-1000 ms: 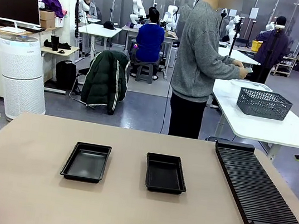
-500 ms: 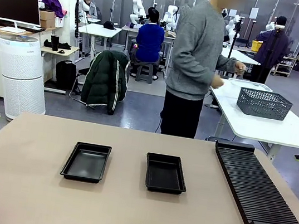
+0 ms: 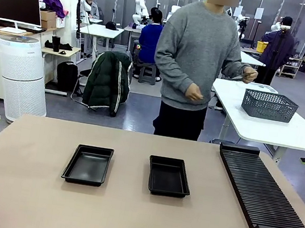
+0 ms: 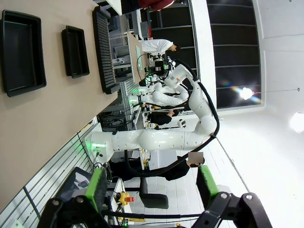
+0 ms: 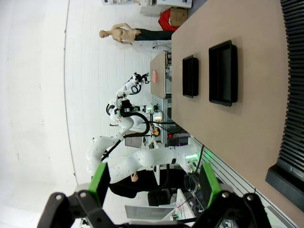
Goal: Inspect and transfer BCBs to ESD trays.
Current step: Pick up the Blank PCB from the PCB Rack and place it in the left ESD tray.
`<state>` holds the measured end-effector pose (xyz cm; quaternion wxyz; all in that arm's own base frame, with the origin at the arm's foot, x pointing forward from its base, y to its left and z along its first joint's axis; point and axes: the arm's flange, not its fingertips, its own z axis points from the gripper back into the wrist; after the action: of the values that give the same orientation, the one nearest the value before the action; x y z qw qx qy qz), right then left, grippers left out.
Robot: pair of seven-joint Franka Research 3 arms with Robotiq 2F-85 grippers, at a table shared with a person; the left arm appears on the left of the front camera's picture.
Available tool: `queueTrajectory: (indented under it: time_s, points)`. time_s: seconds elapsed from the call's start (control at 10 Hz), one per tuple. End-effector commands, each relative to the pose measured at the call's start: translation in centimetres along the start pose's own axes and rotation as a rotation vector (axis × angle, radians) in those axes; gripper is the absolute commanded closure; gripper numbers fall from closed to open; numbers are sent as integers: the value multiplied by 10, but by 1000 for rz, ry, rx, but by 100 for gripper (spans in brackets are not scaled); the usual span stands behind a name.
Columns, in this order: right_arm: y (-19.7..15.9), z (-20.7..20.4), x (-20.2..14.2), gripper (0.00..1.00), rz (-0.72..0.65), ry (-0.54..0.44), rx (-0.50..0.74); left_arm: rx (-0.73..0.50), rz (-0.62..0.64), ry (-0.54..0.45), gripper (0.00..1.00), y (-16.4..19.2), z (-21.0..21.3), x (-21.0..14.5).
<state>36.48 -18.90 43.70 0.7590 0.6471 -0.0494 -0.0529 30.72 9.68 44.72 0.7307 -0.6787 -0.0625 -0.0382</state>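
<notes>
While my left and right jaws hang wide and empty off either side of the worktop, the two trays lie side by side at its middle, long axes toward the person, left tray nearer my left arm, any board in the person's hand too small to tell.

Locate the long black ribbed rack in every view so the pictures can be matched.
Front view: rack on the right side of the table, slanting from far to near.
Left wrist view: rack in the upper left, just right of an ESD tray.
Right wrist view: rack down the right edge.
Shared landmark: the ESD tray next to the rack.
</notes>
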Motion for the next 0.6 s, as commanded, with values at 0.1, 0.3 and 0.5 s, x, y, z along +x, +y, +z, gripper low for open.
queueTrajectory:
  time_s: [0.1, 0.3, 0.5]
  points:
    - [1, -1, -1, 0, 9, 1, 1, 3, -1, 1, 0, -1, 1, -1]
    - [1, -1, -1, 0, 9, 1, 1, 3, -1, 1, 0, -1, 1, -1]
    - [1, -1, -1, 0, 9, 1, 1, 3, -1, 1, 0, -1, 1, -1]
